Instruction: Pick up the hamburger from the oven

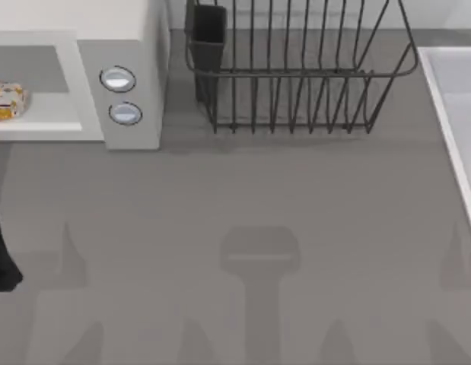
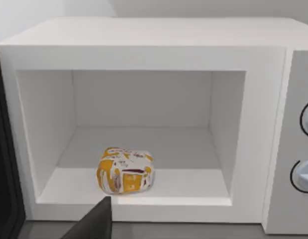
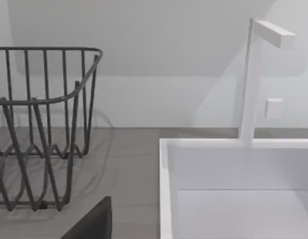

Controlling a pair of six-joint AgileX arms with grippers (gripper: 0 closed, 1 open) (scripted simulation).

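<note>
The hamburger (image 2: pixel 125 171), a whitish lump with orange and yellow patches, lies on the floor of the oven's cavity close to the front lip, and it also shows in the top view (image 1: pixel 7 101). The white oven (image 1: pixel 136 46) stands at the table's back left with its cavity open (image 2: pixel 144 40). My left gripper (image 2: pixel 94 223) shows as a dark tip in front of the oven opening, apart from the hamburger. A dark part of my left arm (image 1: pixel 1 255) sits at the left edge. My right gripper (image 3: pixel 91 224) is parked near the sink.
Two round knobs (image 1: pixel 117 79) are on the oven's front panel. The oven's dark door (image 2: pixel 2 174) stands open beside the cavity. A dark wire dish rack (image 1: pixel 296 76) stands at the back middle. A white sink (image 1: pixel 456 114) with a faucet (image 3: pixel 253 74) lies at the right.
</note>
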